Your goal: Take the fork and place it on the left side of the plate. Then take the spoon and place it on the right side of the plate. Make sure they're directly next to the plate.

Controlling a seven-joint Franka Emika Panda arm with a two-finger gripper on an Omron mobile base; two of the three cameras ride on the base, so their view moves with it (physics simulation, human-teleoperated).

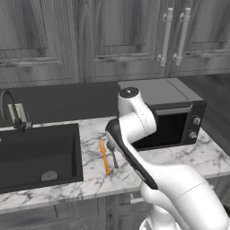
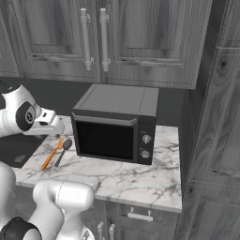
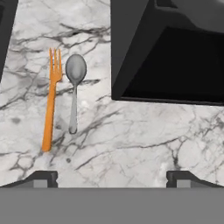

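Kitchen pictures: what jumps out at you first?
The bright orange fork on the marble counter, lying side by side with the grey spoon without touching. Next, the big black microwave just right of them, and the black sink to their left.

Grey wood cabinets [image 1: 121, 40], marble counter [image 2: 136, 178]

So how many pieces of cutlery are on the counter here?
2. The orange fork and the grey spoon lie side by side on the marble counter, between the sink and the microwave. No others visible.
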